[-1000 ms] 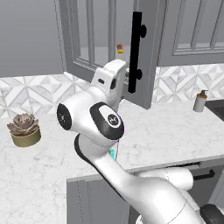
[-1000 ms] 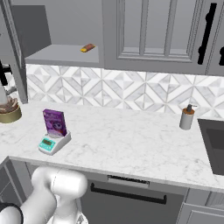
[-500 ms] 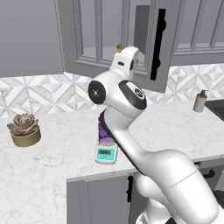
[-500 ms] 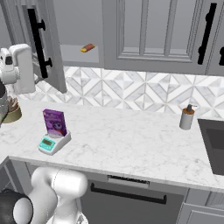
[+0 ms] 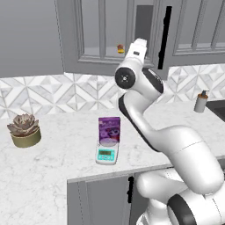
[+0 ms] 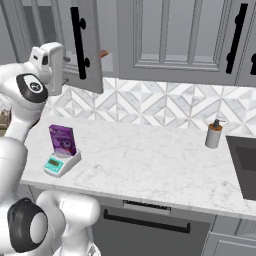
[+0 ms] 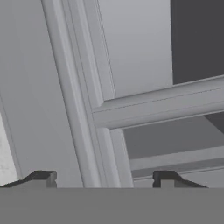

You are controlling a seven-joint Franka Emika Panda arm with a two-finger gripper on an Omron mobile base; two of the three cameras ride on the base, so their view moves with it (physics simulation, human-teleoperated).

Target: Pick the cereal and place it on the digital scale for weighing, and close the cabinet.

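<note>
From the left base view, a thin purple cereal box (image 5: 109, 130) stands upright on the white-and-teal digital scale (image 5: 107, 154), on a marbled white tabletop (image 5: 52, 176). The glossy white arm reaches up to the grey panelled cabinet door (image 5: 105, 35).

From the right base view, the cereal box (image 6: 62, 140) sits on the scale (image 6: 61, 163); the door (image 6: 80, 45), with its long black bar handle (image 6: 76, 42), hangs ajar.

In the hand view, the claw (image 7: 103, 180) shows two dark tips set wide apart, holding nothing, close against the door's moulded grey panelling (image 7: 109, 87).

Glossy white arm (image 5: 176, 145), dark joints
</note>
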